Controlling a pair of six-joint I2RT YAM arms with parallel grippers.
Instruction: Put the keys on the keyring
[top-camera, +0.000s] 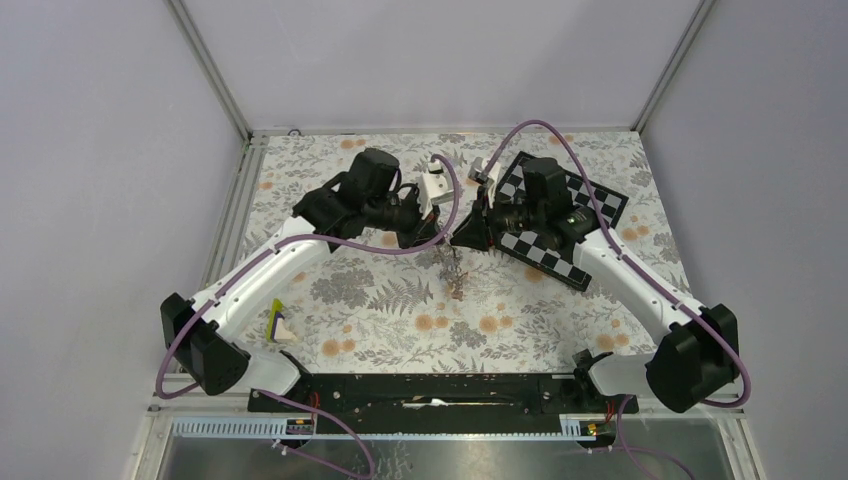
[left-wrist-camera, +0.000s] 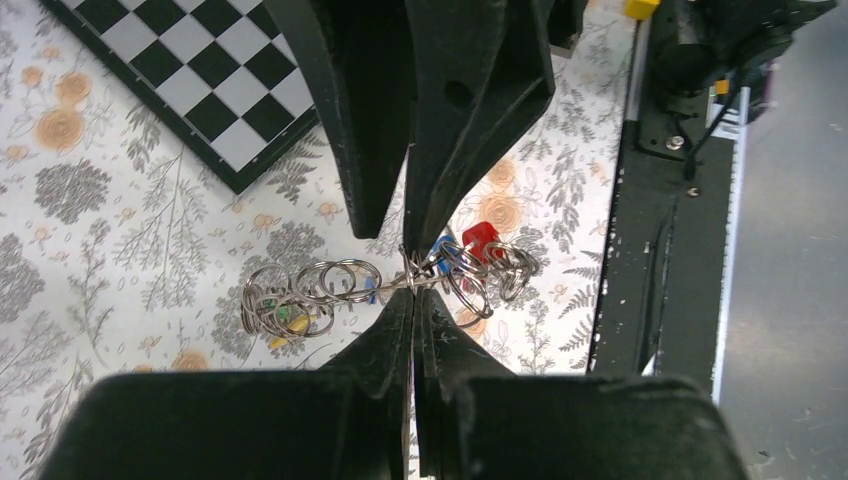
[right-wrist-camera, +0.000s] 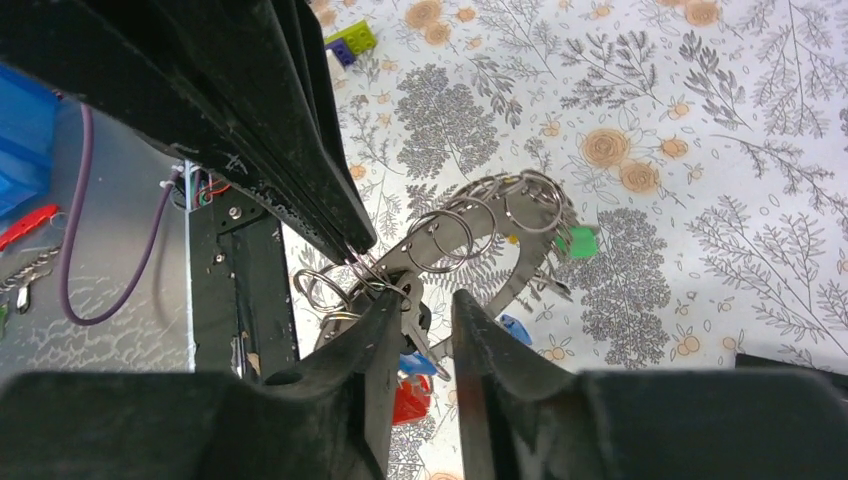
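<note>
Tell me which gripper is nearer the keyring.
Left. The left gripper is shut on the keyring; the right gripper faces it, fingers parted at its rim.

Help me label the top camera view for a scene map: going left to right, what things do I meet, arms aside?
yellow and white block → keyring, hanging with its keys → chequered board

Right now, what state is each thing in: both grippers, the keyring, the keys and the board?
left gripper: jaws shut on the keyring
right gripper: jaws apart beside the keyring
keyring: held off the table
keys: hanging from small rings on it
chequered board: lying flat on the table
</note>
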